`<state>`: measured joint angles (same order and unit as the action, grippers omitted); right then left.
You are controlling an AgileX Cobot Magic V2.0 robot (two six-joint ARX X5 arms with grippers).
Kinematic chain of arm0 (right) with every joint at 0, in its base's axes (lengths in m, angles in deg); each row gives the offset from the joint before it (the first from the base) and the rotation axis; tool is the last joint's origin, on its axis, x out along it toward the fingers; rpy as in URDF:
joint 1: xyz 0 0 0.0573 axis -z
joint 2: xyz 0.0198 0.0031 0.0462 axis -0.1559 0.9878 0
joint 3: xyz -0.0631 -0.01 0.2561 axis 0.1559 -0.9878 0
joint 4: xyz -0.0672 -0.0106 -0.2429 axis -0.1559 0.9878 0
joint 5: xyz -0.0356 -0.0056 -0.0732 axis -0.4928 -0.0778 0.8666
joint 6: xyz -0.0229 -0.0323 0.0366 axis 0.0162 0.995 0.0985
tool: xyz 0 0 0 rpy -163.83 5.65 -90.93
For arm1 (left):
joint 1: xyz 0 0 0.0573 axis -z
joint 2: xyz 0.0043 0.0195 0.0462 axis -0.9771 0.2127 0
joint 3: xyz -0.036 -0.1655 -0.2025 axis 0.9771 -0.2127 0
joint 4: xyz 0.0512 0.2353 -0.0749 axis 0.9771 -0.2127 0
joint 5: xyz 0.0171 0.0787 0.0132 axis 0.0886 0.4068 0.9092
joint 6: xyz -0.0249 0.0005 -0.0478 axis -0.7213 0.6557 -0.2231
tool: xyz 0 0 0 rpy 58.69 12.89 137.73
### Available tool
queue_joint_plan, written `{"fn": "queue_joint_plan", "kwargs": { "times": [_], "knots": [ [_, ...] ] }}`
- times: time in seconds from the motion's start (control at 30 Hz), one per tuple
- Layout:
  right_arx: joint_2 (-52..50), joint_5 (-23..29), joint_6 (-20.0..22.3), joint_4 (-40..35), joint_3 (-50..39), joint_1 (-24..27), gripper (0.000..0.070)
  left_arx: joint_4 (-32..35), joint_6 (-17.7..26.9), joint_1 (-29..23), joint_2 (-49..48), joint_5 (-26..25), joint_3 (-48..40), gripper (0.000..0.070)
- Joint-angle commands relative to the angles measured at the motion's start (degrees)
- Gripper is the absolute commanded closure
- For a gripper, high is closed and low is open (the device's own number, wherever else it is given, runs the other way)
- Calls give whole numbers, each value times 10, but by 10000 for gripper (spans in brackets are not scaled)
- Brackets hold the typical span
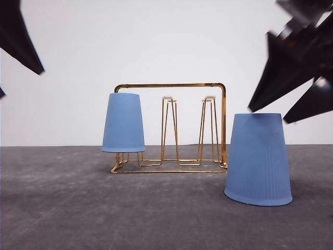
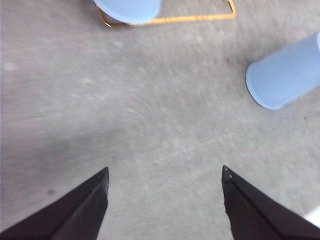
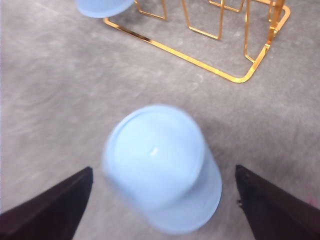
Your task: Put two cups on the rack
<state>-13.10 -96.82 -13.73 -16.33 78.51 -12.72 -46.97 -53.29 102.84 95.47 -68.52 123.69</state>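
Grey matting covers the table, where the gold wire rack stands. One light-blue cup sits inverted over the rack's leftmost prong. The second cup rests upside down on the table near the rack's right end, between the spread fingers of the right gripper. The left gripper hangs open above bare matting.

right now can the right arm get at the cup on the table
Probably yes. The right gripper is open, with the upside-down cup lying between its fingers in the wrist view. The cup stands apart from the rack, and nothing sits between it and the gripper.
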Motion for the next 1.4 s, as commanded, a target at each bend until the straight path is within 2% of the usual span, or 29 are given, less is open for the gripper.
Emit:
{"fn": "queue_joint_plan", "kwargs": {
  "times": [0.0,0.1,0.2,0.27,0.43,0.57,0.73,1.07,1.37],
  "knots": [
    [32,2,-6,-18,5,-8,106,3,-4,2,-1,8,2,286],
    [73,3,-7,-43,5,-14,115,3,-4,2,-11,9,2,286],
    [94,3,-9,-54,6,-19,239,2,-4,2,-12,9,2,286],
    [94,2,-14,-46,9,-19,296,2,-4,2,-12,9,2,286],
    [85,8,-25,60,71,-18,296,2,-4,2,-12,9,2,286],
    [86,44,-25,174,165,-18,296,2,-4,2,-12,9,2,286],
    [95,64,-26,232,273,-17,295,0,-4,2,-12,9,2,286],
    [201,76,-25,206,442,-17,295,-5,-4,2,-12,9,2,286],
    [302,76,-22,132,457,-18,293,-6,-4,2,-12,9,2,286]
  ]
}}
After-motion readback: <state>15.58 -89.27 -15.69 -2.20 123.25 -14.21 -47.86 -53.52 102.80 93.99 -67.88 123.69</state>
